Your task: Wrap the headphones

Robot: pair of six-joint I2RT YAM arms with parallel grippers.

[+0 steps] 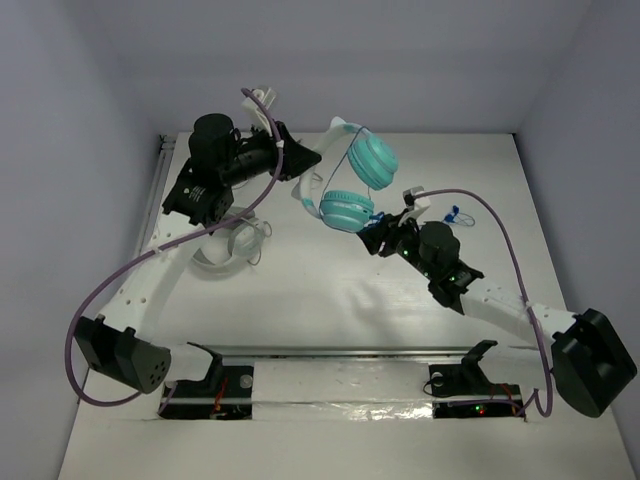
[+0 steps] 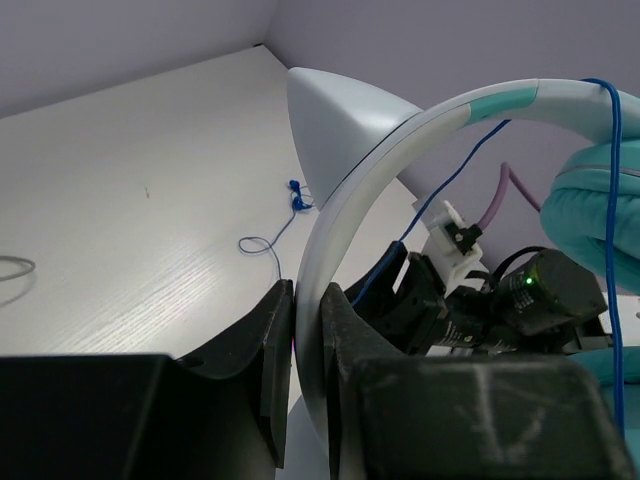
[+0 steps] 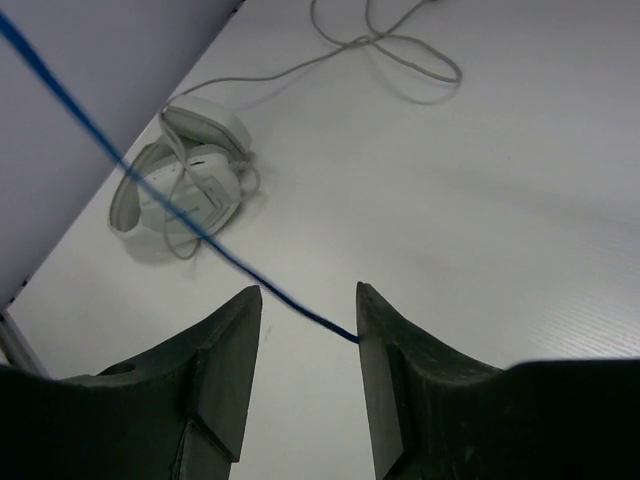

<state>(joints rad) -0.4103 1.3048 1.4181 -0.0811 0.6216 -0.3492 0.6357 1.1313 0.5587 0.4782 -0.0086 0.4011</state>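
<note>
Overhead, the white table (image 1: 330, 300) has the left arm (image 1: 150, 280) reaching to its far left and the right arm (image 1: 500, 300) angled in towards the middle. The headphones (image 1: 372, 160) sit at the far middle, lifted off the table and tilted, between the two claws. One teal cup (image 1: 373, 160) is farther and the other (image 1: 345, 208) nearer, just beside the right claw (image 1: 383, 232).

The left claw (image 2: 305, 292) is narrow and clamped on the white headband (image 2: 350, 200), which arches up out of its fingers (image 2: 270, 340).

A white coiled item (image 1: 230, 240) lies on the table near the left arm's wrist, its thin white cord (image 3: 400, 50) looped loosely beside it.

The right claw stands part open above the table. The thin blue cable (image 3: 180, 205) slants down across its view into the gap and meets the inner face of one finger (image 3: 385, 350), without being pinched. The cable's loose end (image 1: 455, 213) lies curled on the table just right of that claw.
</note>
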